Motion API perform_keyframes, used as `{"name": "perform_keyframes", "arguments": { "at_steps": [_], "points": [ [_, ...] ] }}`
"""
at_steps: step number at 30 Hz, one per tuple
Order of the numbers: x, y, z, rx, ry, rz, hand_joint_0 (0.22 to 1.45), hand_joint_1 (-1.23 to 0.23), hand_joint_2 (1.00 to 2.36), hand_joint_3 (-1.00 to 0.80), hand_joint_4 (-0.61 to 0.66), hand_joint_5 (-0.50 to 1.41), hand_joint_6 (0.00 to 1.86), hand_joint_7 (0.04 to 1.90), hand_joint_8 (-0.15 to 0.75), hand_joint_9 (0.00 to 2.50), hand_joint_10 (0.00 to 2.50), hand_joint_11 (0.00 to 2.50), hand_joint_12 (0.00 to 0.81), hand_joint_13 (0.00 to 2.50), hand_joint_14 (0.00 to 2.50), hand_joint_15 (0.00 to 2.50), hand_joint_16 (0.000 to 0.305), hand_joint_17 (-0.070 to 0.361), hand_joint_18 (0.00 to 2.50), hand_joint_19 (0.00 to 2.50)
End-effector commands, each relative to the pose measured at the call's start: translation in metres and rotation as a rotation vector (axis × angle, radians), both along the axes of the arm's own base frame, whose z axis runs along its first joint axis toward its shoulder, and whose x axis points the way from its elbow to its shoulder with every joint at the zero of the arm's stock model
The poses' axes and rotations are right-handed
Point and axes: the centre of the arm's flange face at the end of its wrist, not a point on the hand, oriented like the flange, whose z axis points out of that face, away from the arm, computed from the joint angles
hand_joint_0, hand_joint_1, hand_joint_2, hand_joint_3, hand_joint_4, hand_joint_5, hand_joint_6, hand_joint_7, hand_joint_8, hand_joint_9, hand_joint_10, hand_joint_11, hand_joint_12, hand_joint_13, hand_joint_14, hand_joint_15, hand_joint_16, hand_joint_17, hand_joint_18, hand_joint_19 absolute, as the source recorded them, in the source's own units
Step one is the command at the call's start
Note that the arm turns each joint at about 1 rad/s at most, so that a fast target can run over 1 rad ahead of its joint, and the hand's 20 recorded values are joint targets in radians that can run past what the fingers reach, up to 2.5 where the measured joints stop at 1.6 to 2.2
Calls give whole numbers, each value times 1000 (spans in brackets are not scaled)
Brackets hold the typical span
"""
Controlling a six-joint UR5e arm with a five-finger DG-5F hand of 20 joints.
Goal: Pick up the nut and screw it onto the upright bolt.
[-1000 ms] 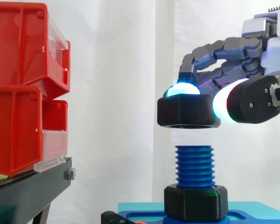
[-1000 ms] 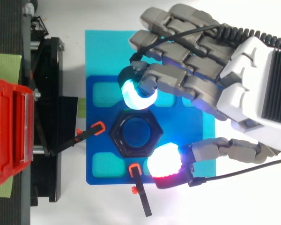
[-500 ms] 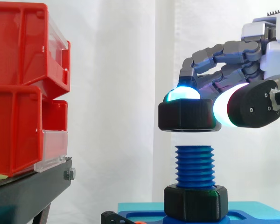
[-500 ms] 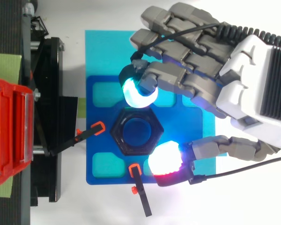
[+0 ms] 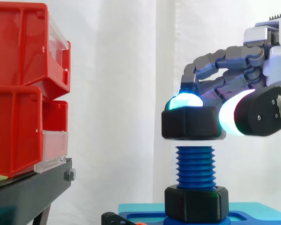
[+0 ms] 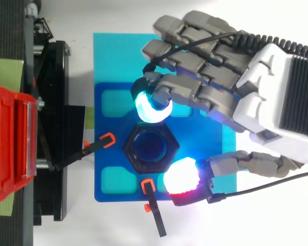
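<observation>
My hand comes in from the right in the side view, clamped on the black hex nut. One cyan-white fingertip is on the nut's far upper edge and my thumb pad, glowing white with red, presses its near side. My other fingers are curled above and behind, off the nut.

The nut is level and directly over the upright blue bolt. Its underside sits just above the bolt's top thread, with a small gap; the threads have not caught. From the top view the nut is centred on the bolt, blue showing through its bore.

A second black nut sits at the bolt's foot, well below the held one, with bare threads between them. The bolt stands on a dark blue fixture plate on a cyan mat. Two black clamps with orange tips touch the plate's left and lower edges. The red bins on the black stand are well apart to the left.
</observation>
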Motion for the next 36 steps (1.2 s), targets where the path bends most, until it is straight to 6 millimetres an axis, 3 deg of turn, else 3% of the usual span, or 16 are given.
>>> {"name": "perform_keyframes", "arguments": {
  "at_steps": [1,3,36],
  "points": [
    [1,0,-6,4,5,0,558,-686,1000,-500,281,-173,500,1203,306,476,5,168,383,283,0,0,46,104,160,44],
    [4,2,-15,15,11,3,559,-685,1000,-500,284,-173,500,1207,305,477,5,168,382,283,0,0,46,103,160,45],
    [6,1,-14,33,-6,26,560,-686,1000,-500,281,-172,500,1210,305,476,7,165,381,284,0,0,45,102,152,45]
  ]
}}
